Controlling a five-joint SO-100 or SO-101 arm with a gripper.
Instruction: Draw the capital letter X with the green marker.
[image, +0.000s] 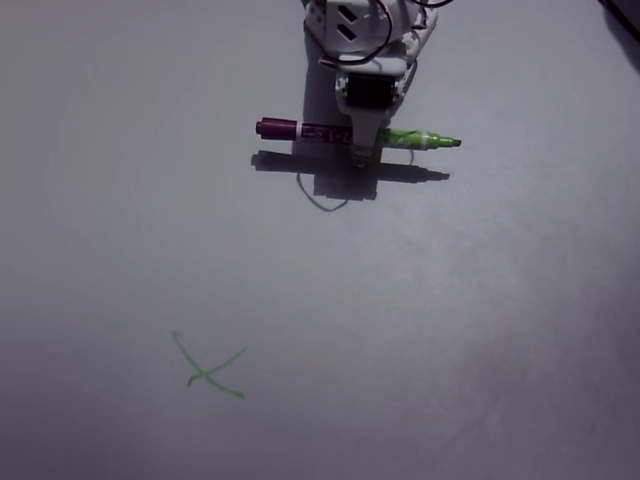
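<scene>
The green marker (420, 139) lies level in the fixed view, near the top centre, with its magenta rear to the left and its green tip to the right. My gripper (364, 150) comes down from the top edge and is shut on the marker's middle, holding it above the surface; its shadow falls just below. The capital letter X (207, 371) is a small, thin, light-green cross drawn on the grey surface at the lower left, well away from the gripper.
The white arm body (368, 30) with black cables sits at the top centre. A dark object (628, 20) cuts the top right corner. The grey drawing surface (450, 330) fills the view.
</scene>
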